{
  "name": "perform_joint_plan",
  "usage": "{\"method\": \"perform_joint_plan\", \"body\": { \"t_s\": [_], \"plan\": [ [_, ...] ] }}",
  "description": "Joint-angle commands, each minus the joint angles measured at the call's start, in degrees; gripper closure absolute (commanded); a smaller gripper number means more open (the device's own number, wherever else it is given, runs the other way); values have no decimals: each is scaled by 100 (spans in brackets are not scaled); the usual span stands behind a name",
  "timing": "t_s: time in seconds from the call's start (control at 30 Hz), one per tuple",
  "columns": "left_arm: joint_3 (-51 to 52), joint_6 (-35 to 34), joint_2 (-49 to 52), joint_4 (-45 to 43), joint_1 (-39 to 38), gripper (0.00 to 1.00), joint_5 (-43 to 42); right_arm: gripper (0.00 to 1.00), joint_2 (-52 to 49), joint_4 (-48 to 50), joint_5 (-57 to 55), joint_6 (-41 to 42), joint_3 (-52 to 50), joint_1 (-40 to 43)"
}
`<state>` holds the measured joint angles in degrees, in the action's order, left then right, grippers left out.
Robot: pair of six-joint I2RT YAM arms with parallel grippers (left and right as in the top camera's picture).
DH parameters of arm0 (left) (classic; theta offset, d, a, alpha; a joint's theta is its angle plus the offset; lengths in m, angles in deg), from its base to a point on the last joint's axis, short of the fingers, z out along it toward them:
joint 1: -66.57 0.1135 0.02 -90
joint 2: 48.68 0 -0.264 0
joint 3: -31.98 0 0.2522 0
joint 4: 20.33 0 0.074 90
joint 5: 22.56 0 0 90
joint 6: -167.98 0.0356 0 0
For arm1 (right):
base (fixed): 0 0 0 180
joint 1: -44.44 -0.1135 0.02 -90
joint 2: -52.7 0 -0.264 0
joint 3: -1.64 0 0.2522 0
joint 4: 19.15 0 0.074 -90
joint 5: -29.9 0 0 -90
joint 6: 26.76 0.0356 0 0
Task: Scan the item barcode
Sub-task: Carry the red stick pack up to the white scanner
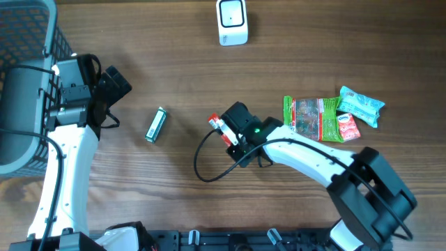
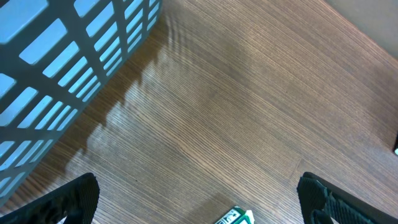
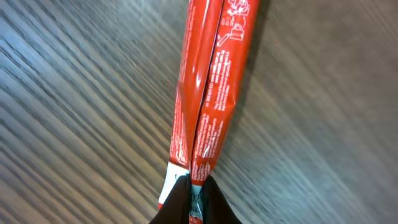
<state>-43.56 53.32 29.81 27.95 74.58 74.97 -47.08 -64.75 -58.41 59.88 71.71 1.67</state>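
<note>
Overhead: right gripper [image 1: 223,130] clamped shut on the red packet [image 1: 215,123], mid-table, slightly toward the near edge. Right wrist: packet pinched edge-on at one end. White scanner [image 1: 232,22] at the far edge, well apart. Left gripper [image 1: 115,82] jaws wide open, empty, beside the basket [image 1: 21,42] at the far left corner. Green pack [image 1: 156,125] between the arms. Snack bags [image 1: 317,118] near the right edge.

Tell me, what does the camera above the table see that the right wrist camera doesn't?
Only overhead: the white scanner, the basket, a green pack, more snack packets and the left gripper. Only the right wrist: fine print on the red packet, pinched at its end by the right gripper. Both: that red packet and the wooden table.
</note>
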Motion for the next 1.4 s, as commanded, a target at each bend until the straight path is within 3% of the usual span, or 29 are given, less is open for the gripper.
{"method": "perform_joint_plan", "body": {
  "t_s": [0.0, 0.8, 1.07, 1.37],
  "plan": [
    [-37, 28, 31, -15, 20, 0, 70, 96, 649, -22, -188, -96, 133, -13],
    [-37, 28, 31, -15, 20, 0, 70, 96, 901, 85, -811, -566, 197, -13],
    [-37, 28, 31, -15, 20, 0, 70, 96, 1576, -1556, -824, -605, 1502, -13],
    [-37, 28, 31, -15, 20, 0, 70, 96, 1464, -3670, -1263, -570, 4212, 527]
  ]
}}
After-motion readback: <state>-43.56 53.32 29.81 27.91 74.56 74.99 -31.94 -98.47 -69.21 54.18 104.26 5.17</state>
